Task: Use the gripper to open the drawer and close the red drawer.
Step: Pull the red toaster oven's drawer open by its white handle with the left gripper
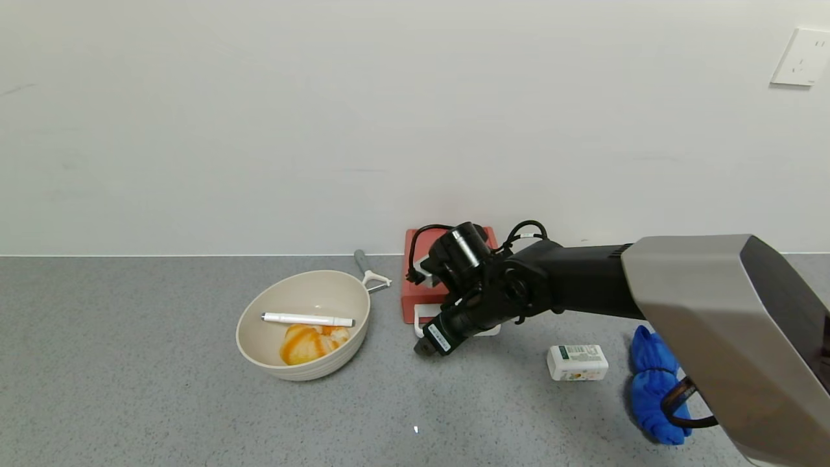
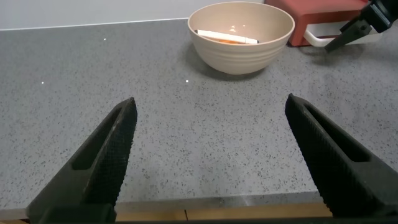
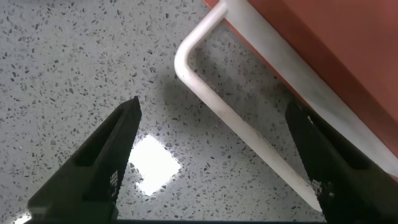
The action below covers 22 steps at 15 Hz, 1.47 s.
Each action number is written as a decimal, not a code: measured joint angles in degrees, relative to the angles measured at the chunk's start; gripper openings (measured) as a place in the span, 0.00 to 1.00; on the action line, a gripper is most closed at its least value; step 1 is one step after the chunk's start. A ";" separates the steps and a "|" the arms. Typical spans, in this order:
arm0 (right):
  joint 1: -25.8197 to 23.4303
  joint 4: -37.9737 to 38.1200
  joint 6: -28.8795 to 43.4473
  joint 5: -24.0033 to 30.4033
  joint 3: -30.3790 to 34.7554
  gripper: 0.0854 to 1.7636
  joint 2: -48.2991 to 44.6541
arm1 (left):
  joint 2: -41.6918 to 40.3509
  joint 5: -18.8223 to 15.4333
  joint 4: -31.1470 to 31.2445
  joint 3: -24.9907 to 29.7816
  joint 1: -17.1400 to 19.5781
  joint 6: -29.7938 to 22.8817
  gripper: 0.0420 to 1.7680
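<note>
Right gripper point(image 3: 211, 162) spread above speckled stone counter point(image 3: 74, 62); rounded white loop handle point(image 3: 249, 127) fronts smooth red drawer point(image 3: 348, 56).

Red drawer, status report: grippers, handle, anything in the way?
Right gripper open, low over the counter at the white loop handle, not gripping. Left gripper open, parked, empty. Red drawer by the wall. Bowl beside it, apart.

Print on small box point(image 1: 577, 362) seemingly illegible
</note>
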 joint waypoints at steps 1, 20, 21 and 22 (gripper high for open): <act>-0.04 0.00 0.02 -0.06 -0.01 0.97 0.11 | 0.00 -0.02 -0.02 0.00 0.00 0.00 0.97; 1.34 5.84 12.08 0.43 0.05 0.97 0.91 | 0.00 0.00 0.00 0.00 0.00 -0.02 0.97; 1.49 5.99 12.93 0.43 0.16 0.97 0.85 | 0.00 -0.02 0.00 0.00 0.00 -0.02 0.97; 1.65 6.58 13.60 0.43 0.24 0.97 0.80 | 0.00 0.00 0.00 0.00 0.00 -0.02 0.97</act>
